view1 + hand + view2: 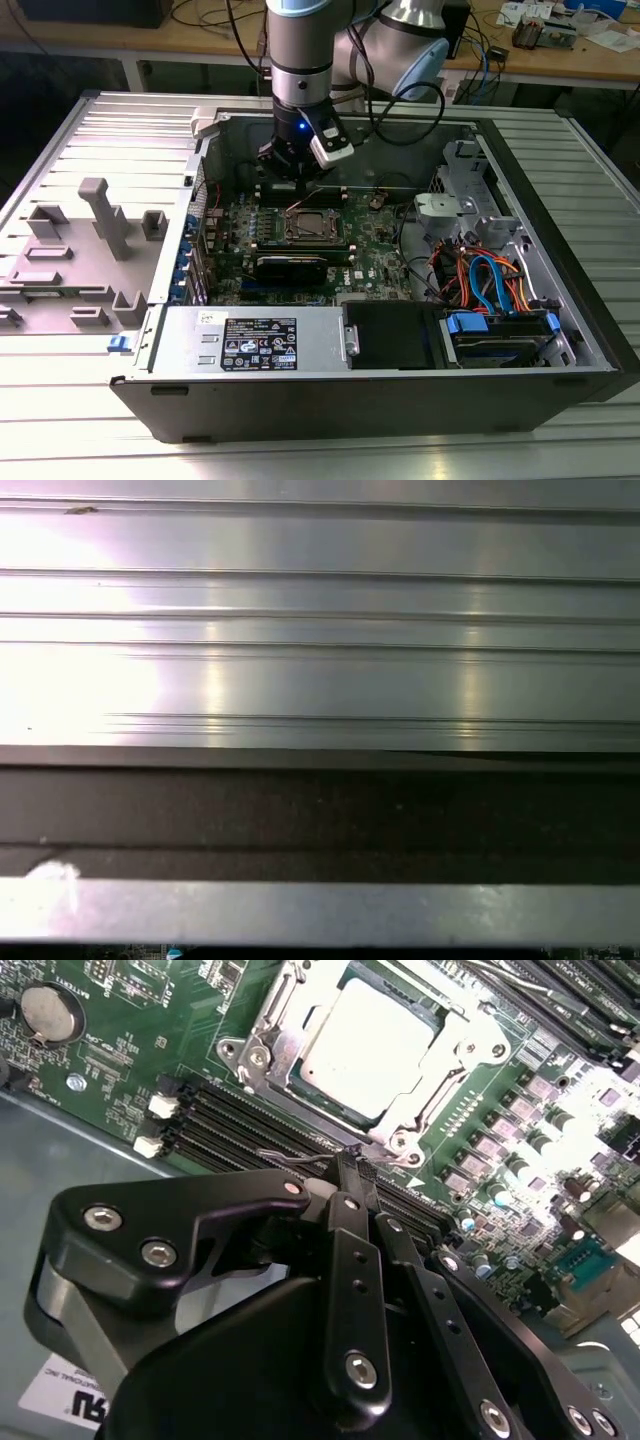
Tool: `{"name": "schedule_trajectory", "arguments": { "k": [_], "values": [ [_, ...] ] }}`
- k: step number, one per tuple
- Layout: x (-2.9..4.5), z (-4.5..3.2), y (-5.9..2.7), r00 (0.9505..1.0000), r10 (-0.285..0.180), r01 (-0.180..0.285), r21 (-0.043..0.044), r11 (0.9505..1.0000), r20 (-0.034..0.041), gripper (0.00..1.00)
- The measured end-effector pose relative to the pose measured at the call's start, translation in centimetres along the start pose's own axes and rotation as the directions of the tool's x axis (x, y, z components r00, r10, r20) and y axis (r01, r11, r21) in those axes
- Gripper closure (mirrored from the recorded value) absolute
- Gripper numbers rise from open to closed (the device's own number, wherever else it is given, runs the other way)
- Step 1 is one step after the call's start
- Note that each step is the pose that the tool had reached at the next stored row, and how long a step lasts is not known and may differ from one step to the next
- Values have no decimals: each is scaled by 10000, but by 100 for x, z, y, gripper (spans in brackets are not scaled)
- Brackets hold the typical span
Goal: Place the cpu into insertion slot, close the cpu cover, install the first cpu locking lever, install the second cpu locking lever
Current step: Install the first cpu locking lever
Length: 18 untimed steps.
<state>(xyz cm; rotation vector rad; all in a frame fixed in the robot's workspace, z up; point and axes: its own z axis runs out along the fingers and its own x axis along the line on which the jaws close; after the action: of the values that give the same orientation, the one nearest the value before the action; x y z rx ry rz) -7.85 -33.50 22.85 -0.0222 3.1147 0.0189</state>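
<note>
**One gripper shut by a thin lever beside the socket**

One black two-fingered gripper (352,1165) reaches down into the open grey computer case (560,300), its tips drawn narrow and closed on nothing beside a thin silvery wire locking lever (290,1160) at the edge of the socket. The small flat square cpu with its silvery-grey metal top (372,1042) lies seated in the socket on the green motherboard (130,1060), just beyond the fingertips and apart from them. The thin silvery metal cpu cover frame (455,1070) lies flat around the chip, its window showing the metal top. Long black memory slots (230,1125) run between the socket and the gripper. In the exterior view the gripper (296,183) stands just behind the socket (312,224), near the case's far wall.
</note>
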Motion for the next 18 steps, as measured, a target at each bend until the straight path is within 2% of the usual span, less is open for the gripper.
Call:
{"name": "schedule_trajectory", "arguments": {
  "k": [2,7,18],
  "values": [
    [-30,4,14,10000,-2,2,89,10000,-1,89],
    [-54,10,23,10000,-4,4,167,9999,-2,89],
    [-175,15,22,10000,-3,4,174,9998,-2,89]
  ]
}}
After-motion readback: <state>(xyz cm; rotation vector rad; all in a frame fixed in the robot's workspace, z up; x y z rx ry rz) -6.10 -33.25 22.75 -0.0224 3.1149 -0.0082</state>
